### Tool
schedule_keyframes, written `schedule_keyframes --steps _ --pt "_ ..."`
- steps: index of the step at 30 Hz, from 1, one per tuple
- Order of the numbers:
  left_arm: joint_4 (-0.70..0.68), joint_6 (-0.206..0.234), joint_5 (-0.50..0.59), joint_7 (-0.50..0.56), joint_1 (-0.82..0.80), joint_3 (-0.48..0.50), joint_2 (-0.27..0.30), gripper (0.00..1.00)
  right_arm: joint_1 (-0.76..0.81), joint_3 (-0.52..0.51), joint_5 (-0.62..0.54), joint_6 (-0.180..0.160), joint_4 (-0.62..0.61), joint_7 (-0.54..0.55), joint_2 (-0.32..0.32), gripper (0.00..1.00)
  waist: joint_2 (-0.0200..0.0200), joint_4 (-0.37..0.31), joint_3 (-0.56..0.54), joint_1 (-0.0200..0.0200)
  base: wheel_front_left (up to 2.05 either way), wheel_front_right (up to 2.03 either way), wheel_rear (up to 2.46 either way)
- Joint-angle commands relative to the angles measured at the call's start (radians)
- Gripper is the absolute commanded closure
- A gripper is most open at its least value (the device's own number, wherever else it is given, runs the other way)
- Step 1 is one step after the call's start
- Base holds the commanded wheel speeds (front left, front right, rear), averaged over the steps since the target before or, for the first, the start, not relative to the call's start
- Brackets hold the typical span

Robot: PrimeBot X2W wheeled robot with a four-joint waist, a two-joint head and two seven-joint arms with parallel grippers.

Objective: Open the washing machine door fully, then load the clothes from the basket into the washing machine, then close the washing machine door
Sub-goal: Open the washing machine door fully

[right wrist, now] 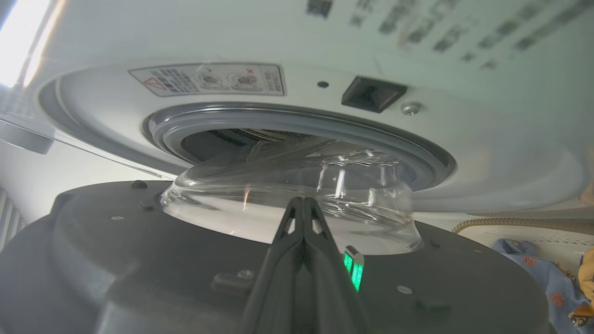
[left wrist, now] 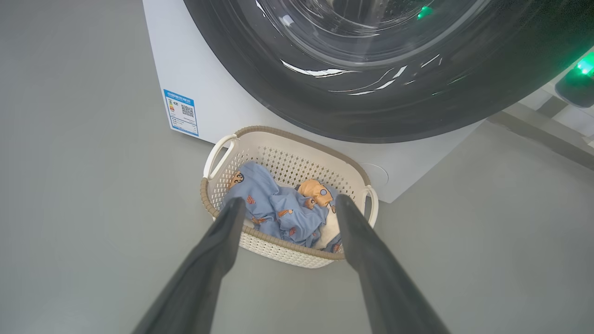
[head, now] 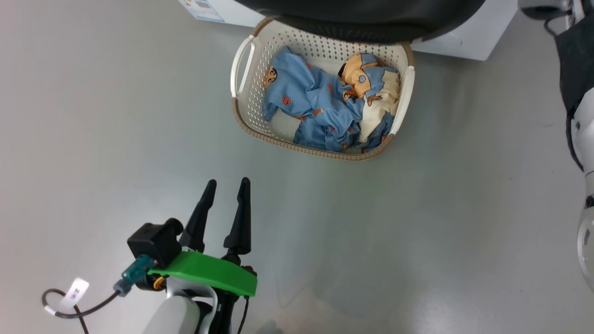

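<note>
Your left hand [head: 228,182], fingers apart and empty, was nearer the clothes [head: 315,106], heaped in the basket [head: 325,153] at its 1 o'clock with the long side running 9 to 3, while your right hand [right wrist: 302,204], fingers together, pointed across the washing machine door [right wrist: 139,260].

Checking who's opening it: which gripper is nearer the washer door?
Right. The right gripper sits at the door, inner side; left gripper hovers open short of the basket.

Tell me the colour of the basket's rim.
Brown with a woven look, circling the cream perforated basket. The head view shows it best.
</note>
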Motion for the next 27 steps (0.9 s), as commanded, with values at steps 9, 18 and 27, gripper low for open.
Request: schedule_keyframes --steps 9,18,27 --pt "-0.010 0.009 0.011 -0.006 0.007 0.052 0.021 0.00 0.107 0.041 0.014 0.002 -0.050 0.043 0.063 1.00 0.0000 -0.014 -0.055 0.0000 0.00 0.00 0.00" --pt "-0.007 0.012 0.028 -0.006 0.024 0.064 0.021 0.00 0.198 0.057 0.032 0.002 -0.069 0.061 0.080 1.00 0.0000 -0.027 -0.110 0.0000 0.00 0.00 0.00" --pt "-0.003 0.010 0.051 -0.006 0.040 0.067 0.021 0.00 0.258 0.084 0.043 0.002 -0.085 0.093 0.100 1.00 0.0000 -0.031 -0.153 0.0000 0.00 0.00 0.00"
